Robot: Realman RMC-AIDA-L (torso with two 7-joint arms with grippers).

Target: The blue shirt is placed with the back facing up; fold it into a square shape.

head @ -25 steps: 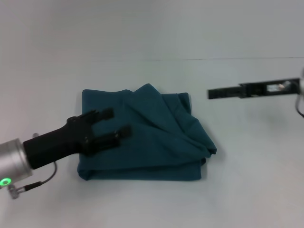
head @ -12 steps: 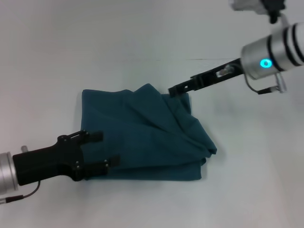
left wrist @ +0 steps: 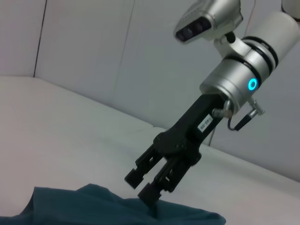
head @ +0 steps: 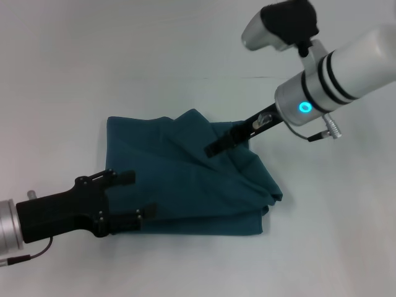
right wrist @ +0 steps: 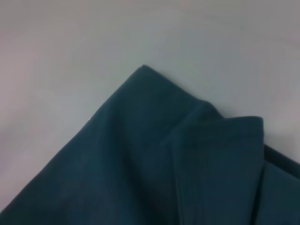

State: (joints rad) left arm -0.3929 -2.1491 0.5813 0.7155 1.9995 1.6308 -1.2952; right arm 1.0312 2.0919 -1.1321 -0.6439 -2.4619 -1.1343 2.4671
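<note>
The blue shirt (head: 185,182) lies on the white table as a rumpled, roughly square bundle with loose folds on top; no lettering shows. My left gripper (head: 137,194) is open at the shirt's near-left corner, with its fingers over the cloth edge. My right gripper (head: 210,149) reaches in from the far right, its tips over the shirt's far part near a raised fold. In the left wrist view the right gripper (left wrist: 142,186) has its fingers apart, with the lower tip at the shirt (left wrist: 93,206). The right wrist view shows only the shirt's pointed fold (right wrist: 154,154) from close up.
The white table (head: 328,247) spreads around the shirt on all sides. Its far edge meets a pale wall (head: 154,37) behind. The right arm's silver forearm (head: 334,80) hangs over the far right of the table.
My right arm has swung in from the far right and lowered its gripper onto the shirt's far part. My left gripper drew back to the near-left corner, then held still.
</note>
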